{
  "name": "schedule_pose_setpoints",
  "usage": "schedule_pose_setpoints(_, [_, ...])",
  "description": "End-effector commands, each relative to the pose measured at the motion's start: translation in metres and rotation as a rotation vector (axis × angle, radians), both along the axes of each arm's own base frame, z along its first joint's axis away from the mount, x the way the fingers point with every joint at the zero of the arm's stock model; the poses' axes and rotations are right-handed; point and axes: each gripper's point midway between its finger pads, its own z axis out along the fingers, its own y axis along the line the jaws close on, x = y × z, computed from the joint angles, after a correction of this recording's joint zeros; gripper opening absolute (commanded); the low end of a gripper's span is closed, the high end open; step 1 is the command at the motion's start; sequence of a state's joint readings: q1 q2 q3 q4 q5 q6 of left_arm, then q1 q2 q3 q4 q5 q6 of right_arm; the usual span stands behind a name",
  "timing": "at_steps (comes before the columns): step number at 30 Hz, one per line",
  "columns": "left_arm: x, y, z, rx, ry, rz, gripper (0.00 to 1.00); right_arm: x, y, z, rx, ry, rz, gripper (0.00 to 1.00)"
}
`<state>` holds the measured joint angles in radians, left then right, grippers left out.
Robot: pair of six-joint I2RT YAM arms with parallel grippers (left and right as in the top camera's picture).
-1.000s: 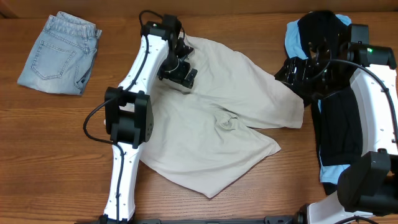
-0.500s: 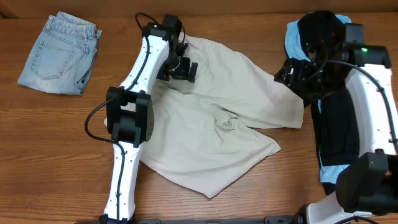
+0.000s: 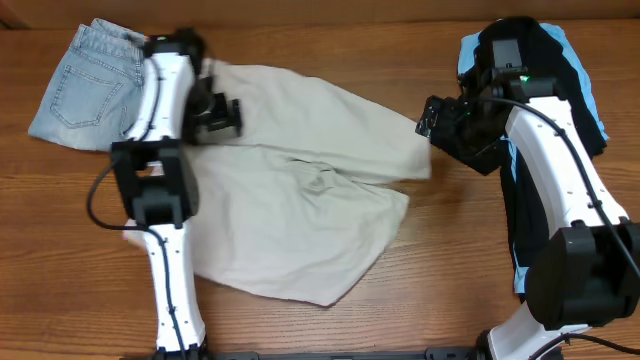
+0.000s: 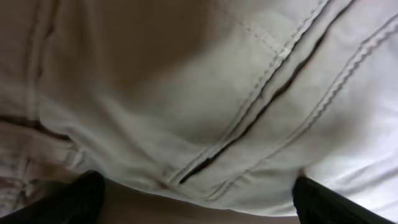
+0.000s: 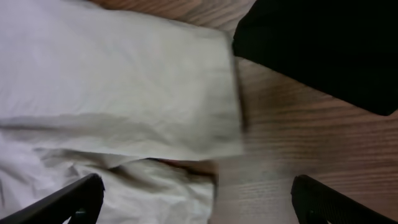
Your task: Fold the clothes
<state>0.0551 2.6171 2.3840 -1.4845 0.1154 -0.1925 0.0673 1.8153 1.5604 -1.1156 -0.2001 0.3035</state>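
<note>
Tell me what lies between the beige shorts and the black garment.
Bare wooden table, shown in the right wrist view; the beige shorts and the black garment touch only at a corner.

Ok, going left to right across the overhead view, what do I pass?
Folded jeans → left gripper → beige garment spread flat → right gripper at the garment's right edge → black and blue clothes under the right arm.

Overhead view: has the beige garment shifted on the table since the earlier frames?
Yes. The beige garment slid left, toward the folded jeans, which stayed put; its right edge has drawn away from the dark clothes pile.
</note>
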Motion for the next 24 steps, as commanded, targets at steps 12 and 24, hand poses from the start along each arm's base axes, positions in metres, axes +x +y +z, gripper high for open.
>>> schedule_pose_setpoints(12, [-0.025,0.011,0.008,0.037,0.113,-0.081,1.00,-0.052,0.023,-0.067,0.022,0.203,0.038,0.88])
schedule_pose_setpoints(24, [0.015,0.015,0.175,0.088,-0.354,-0.039,1.00,-0.121,0.089,-0.096,-0.043,0.352,0.177,0.73])
